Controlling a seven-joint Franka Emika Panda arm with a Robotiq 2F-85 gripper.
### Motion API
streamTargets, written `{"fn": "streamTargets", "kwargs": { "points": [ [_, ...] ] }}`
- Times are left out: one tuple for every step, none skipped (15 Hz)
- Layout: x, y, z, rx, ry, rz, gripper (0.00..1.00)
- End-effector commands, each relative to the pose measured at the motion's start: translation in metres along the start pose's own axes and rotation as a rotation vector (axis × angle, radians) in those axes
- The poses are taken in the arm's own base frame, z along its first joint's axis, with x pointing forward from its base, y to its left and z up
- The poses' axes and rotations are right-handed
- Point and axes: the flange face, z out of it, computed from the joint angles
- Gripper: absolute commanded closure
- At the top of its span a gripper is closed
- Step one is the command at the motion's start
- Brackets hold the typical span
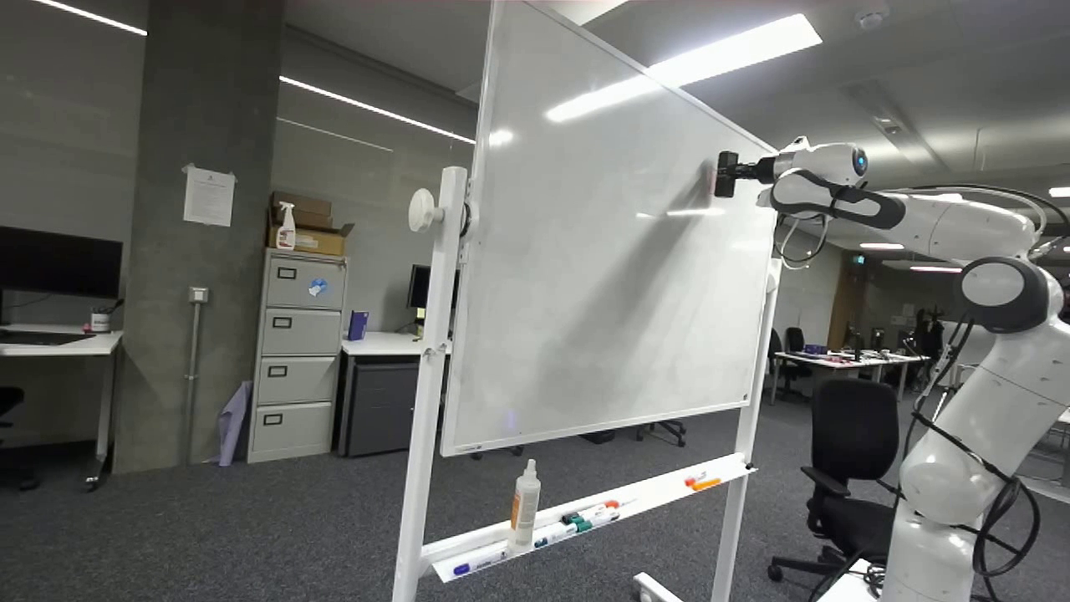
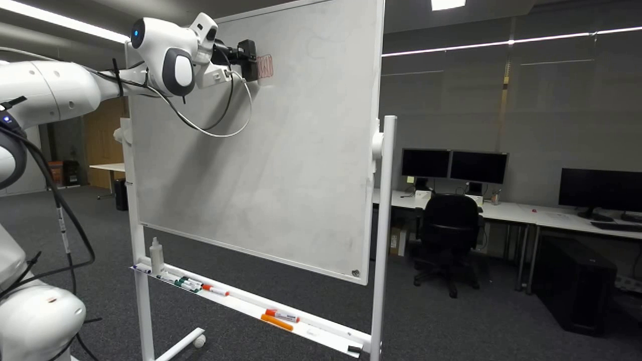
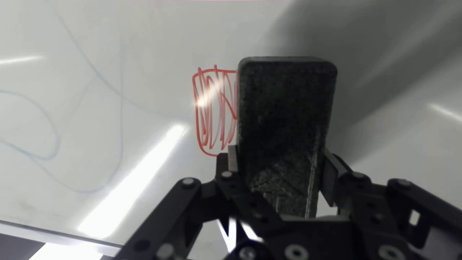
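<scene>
Clamping the blk. block (image 3: 285,122) btwn. the fingers (image 3: 232,159) of the gripper (image 3: 281,171), we read (wrist view) its long axis approx. 12–6 o'clock, w/ the red scribble (image 3: 221,115) on the whiteboard (image 3: 155,72) at the block's 9 o'clock, partly hidden.

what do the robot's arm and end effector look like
A rounded, segmented, glossy white robot arm with dark grey joint covers and a small glowing blue light. Black cables and a thin white cable loop outside it. The matte black end effector has jointed fingers and pale round screw heads.
</scene>
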Motion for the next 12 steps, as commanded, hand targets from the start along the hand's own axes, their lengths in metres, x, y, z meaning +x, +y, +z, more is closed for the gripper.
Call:
{"fn": "streamTargets", "kwargs": {
  "points": [
    [0.002,0.001,0.003,-0.003,0.009,0.006,0.70],
    [0.001,0.001,0.004,0.006,0.009,0.012,0.70],
    [0.000,0.002,0.007,0.006,0.005,0.015,0.70],
    [0.000,0.003,0.009,0.004,0.004,0.019,0.70],
    [-0.001,0.004,0.012,0.007,0.000,0.024,0.70],
    [-0.002,0.004,0.016,0.005,-0.002,0.022,0.70],
    [-0.003,0.004,0.020,0.008,-0.005,0.024,0.70],
    [-0.005,0.003,0.023,0.013,-0.009,0.023,0.70],
    [-0.006,0.002,0.027,0.021,-0.009,0.020,0.70],
    [-0.007,0.002,0.031,0.021,-0.012,0.017,0.70],
    [-0.007,0.001,0.034,0.026,-0.011,0.015,0.70],
    [-0.007,0.000,0.036,0.034,-0.011,0.014,0.70]
  ]
}}
